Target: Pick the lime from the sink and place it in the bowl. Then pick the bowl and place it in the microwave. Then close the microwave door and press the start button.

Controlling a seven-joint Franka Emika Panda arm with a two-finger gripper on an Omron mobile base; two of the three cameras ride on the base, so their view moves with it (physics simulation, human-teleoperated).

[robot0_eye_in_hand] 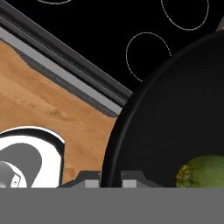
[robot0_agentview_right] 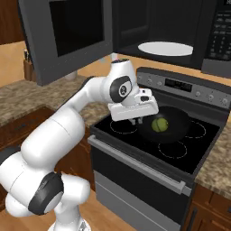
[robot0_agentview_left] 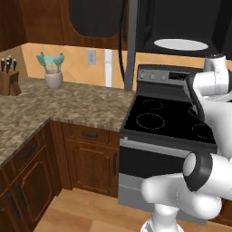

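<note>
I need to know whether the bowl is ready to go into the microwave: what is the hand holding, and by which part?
The hand is shut on the black bowl, gripping its rim; the lime lies inside.

No legible text, brand or number anywhere. Microwave keypad (robot0_agentview_right: 222, 40) at 2 o'clock: markings too blurred to read.

I'm parked at the black glass-top stove (robot0_agentview_left: 167, 118), so everything's relative to that. Speckled granite counter (robot0_agentview_left: 63, 106) runs off its left side, with a white crock of teal utensils (robot0_agentview_left: 53, 70) and a knife block (robot0_agentview_left: 8, 77) further left. Dark wood cabinets (robot0_agentview_left: 88, 158) sit below.
</note>
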